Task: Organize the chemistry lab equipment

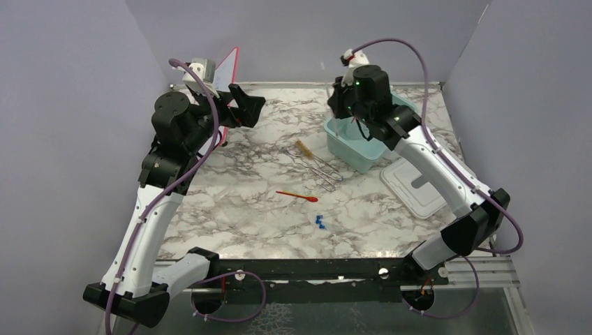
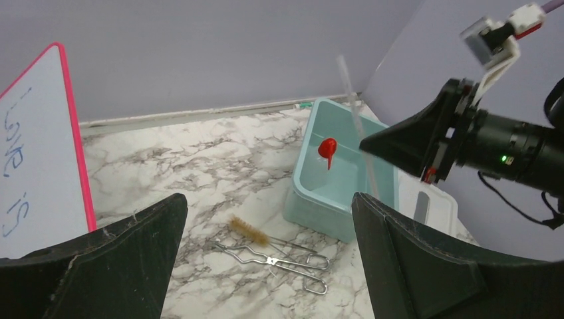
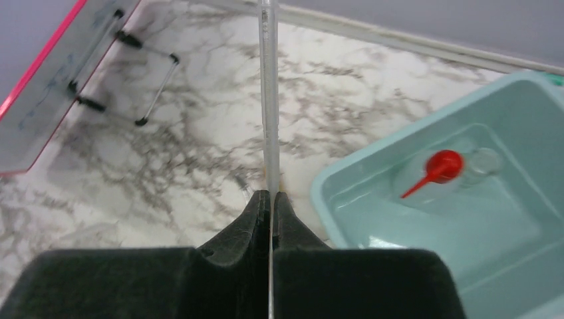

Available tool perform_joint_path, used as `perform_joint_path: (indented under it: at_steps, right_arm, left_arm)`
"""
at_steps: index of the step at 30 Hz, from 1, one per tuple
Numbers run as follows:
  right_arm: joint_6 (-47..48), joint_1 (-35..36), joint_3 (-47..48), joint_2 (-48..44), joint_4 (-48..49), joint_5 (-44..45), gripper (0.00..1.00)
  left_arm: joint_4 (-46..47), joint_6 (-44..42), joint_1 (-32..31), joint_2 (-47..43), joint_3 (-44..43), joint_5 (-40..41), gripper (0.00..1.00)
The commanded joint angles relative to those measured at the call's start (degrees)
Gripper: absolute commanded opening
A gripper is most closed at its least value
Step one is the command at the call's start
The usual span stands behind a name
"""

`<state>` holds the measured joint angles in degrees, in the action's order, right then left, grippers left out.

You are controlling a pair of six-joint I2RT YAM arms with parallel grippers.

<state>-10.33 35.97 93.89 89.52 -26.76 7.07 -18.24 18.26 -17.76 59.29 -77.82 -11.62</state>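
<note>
My right gripper (image 3: 271, 194) is shut on a thin clear rod (image 3: 268, 100), held upright over the near left rim of the teal tub (image 3: 346, 174). Inside the tub lie the red funnel (image 3: 442, 166) and a small clear glass vessel (image 3: 485, 161). The tan-bristled brush (image 2: 249, 230) and the metal tongs (image 2: 279, 260) lie side by side on the marble in front of the tub. Nearer the arms are the red-orange spatula (image 1: 297, 196) and the blue-capped tubes (image 1: 320, 222). My left gripper (image 2: 267, 199) hangs open and empty at the far left, above the table.
The tub's white lid (image 1: 415, 185) lies flat to the right of the tub. A pink-edged whiteboard (image 1: 227, 70) stands on a wire easel at the back left, close to my left arm. Grey walls enclose the table on three sides.
</note>
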Motion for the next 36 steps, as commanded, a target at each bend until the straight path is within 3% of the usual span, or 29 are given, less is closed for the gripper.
perform_joint_path:
  at_steps: [1,5,12,26,36]
  right_arm:
    - [-2.22,-5.16,1.17,-4.59,-2.29,12.81,0.04]
    - [-6.72,-11.95,0.34,-6.27,-5.62,16.37,0.04]
    - [-20.81,-21.53,-3.55,-4.29,-13.5,15.1,0.02]
    - [-38.09,-22.25,-6.61,10.89,-10.95,14.16,0.01]
    - [-46.0,-22.37,-7.66,18.43,-11.17,14.74,0.06]
  left_arm:
    - [1.98,2.38,-0.38,-1.41,1.05,-3.35,0.96]
    - [2.26,2.81,-1.28,-2.25,2.43,-4.03,0.96]
    - [1.03,1.32,-3.86,-3.44,2.76,-2.54,0.96]
    - [1.65,-0.94,-6.42,0.67,-0.19,-1.69,0.97]
    - [1.32,-3.99,-6.46,5.8,-4.51,-0.9,0.97]
